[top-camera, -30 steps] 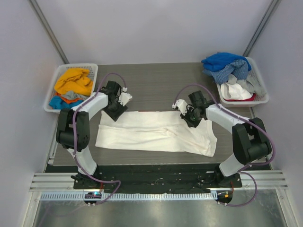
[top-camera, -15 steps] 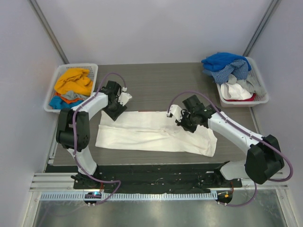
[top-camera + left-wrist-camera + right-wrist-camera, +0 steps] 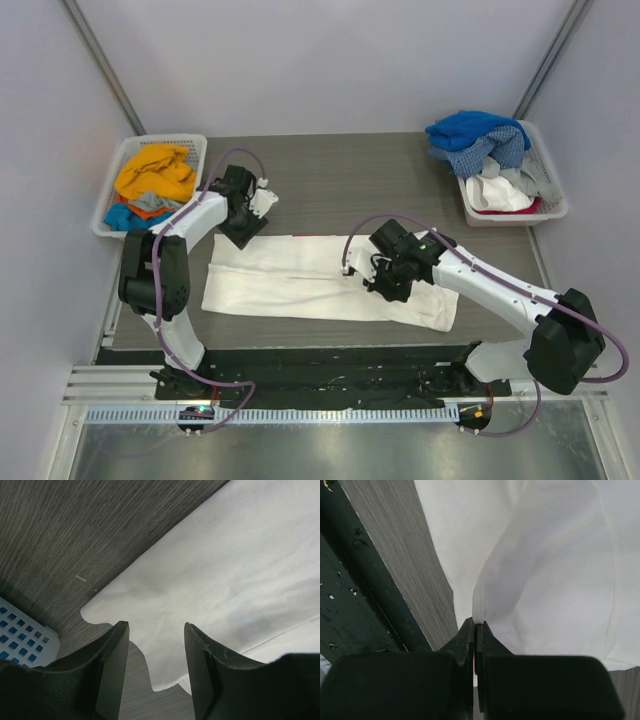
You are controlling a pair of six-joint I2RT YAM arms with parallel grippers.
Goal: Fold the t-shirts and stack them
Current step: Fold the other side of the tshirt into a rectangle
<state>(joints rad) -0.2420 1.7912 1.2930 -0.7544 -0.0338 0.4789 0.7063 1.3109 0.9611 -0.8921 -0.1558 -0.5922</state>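
Roughly flat white t-shirt [image 3: 290, 285], folded lengthwise, R gripper [image 3: 475, 626] pinching edge

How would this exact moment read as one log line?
left tool: open, over a corner of the large white cloth t-shirt | right tool: shut, pinching a fold of it | t-shirt: lying on the grey wood-grain table

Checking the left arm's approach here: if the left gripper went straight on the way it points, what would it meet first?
Most likely the white t-shirt: its corner lies on the table directly ahead of the open left gripper. How high the gripper hangs above the cloth is unclear.
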